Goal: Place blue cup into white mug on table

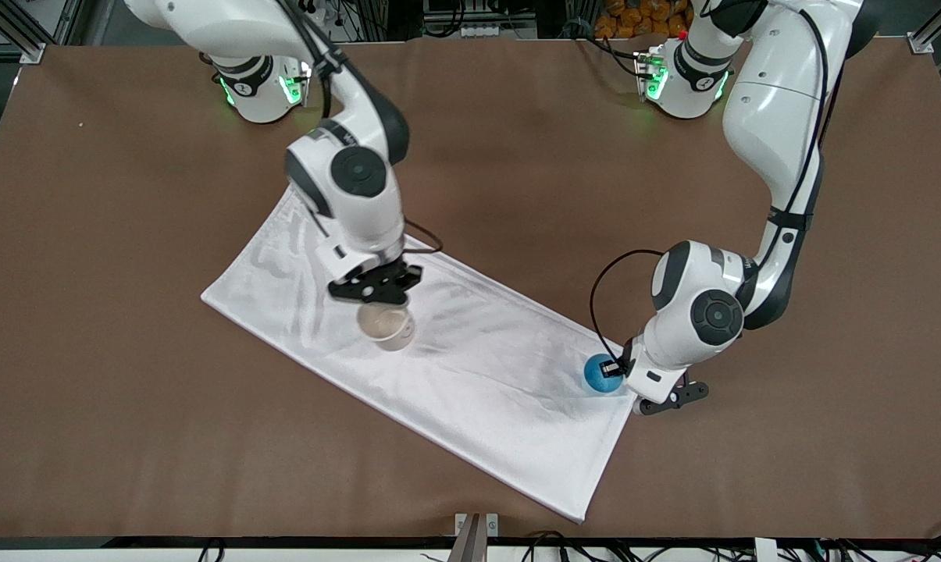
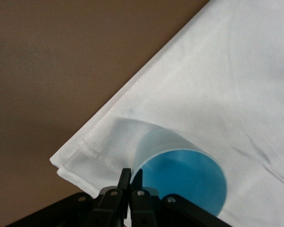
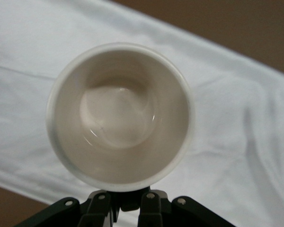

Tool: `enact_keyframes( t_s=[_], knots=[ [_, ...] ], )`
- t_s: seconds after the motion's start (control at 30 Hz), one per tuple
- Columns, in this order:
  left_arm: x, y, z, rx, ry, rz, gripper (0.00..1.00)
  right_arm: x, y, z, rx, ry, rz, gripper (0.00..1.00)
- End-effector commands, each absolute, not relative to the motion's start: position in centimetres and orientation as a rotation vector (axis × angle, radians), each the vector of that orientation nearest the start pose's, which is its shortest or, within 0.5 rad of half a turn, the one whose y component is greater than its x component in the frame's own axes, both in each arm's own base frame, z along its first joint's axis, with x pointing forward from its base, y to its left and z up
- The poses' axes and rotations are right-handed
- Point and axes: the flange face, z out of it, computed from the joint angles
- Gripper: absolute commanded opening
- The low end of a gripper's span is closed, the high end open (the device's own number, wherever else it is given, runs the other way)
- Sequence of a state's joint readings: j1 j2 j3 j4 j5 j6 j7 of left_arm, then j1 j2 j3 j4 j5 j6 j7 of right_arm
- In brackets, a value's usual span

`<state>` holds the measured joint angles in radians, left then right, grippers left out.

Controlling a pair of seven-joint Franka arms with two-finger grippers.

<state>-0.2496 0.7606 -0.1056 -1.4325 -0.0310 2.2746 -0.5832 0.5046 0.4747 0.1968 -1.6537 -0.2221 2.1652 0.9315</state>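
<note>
A white cloth (image 1: pixel 431 351) lies slantwise on the brown tabletop (image 1: pixel 126 234). The left hand (image 2: pixel 131 177) is clamped on the rim of the blue cup (image 2: pixel 189 177), which sits on the cloth near its corner toward the left arm's end. The right hand (image 3: pixel 125 197) is clamped on the white mug (image 3: pixel 119 116) by its handle side, over the cloth's middle.

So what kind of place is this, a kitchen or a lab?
Most likely a robotics lab: two robot arms are bolted to a brown table, with aluminium framing and loose cables around its edges.
</note>
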Motion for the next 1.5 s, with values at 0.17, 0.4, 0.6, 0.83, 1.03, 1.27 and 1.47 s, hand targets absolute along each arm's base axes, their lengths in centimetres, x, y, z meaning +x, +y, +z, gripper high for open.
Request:
enact_keyframes(
  t_s=[0.17,0.4,0.6,0.83,1.03,1.27,1.47],
  knots=[
    [66.8,-21.6,30.0,-3.208,-0.288,-0.047,0.0,47.1,55.6,31.4,-3.106,0.138,-0.14,0.0],
    [63.5,-16.8,31.5,-3.182,-0.085,-0.01,0.0,41.3,61.0,28.6,-3.117,-0.007,-0.117,0.0],
    [60.9,-15.3,31.9,-3.152,-0.028,0.019,0.0,37.7,63.2,26.4,-3.152,-0.014,-0.153,0.0],
    [57.6,-15.4,32.5,-3.133,0.008,0.046,0.0,35.8,64.2,24.7,-3.175,-0.057,-0.164,0.0],
    [55.8,-16.7,32.9,-3.133,0.013,0.05,0.0,35.6,64.6,23.5,-3.187,-0.043,-0.208,0.13],
    [53.8,-19.3,32.5,-3.131,-0.016,0.083,0.0,35.3,65.0,24.4,-3.169,0.088,-0.201,1.0],
    [52.7,-20.6,33.3,-3.13,-0.042,0.077,0.0,34.0,66.0,28.9,-3.13,0.08,-0.161,1.0]
  ],
)
